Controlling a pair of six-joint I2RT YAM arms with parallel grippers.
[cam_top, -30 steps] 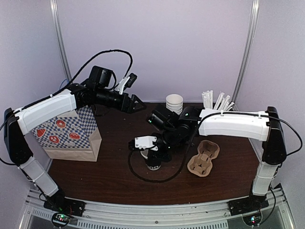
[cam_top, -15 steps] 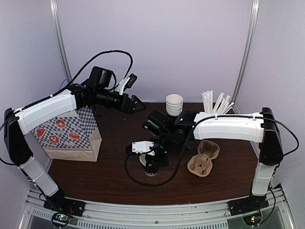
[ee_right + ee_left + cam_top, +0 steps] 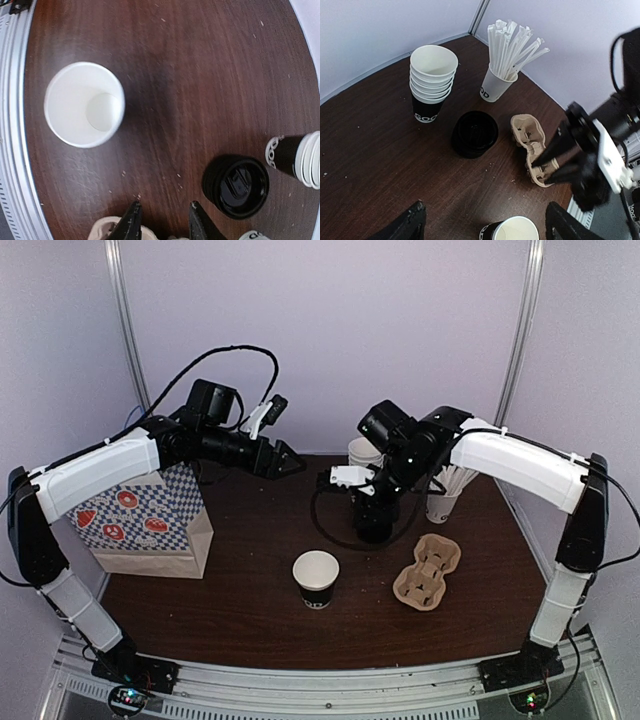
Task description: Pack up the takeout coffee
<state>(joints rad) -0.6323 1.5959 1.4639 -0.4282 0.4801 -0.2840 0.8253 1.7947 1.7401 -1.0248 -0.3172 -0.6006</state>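
Though parted partway, the right hand (image 3: 163,206) (above the table (image 3: 210,70)) holds nothing.

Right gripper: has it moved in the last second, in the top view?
Yes. The right gripper was over the black cup. It has moved up-frame and right, now near the black lids, leaving the cup uncovered.
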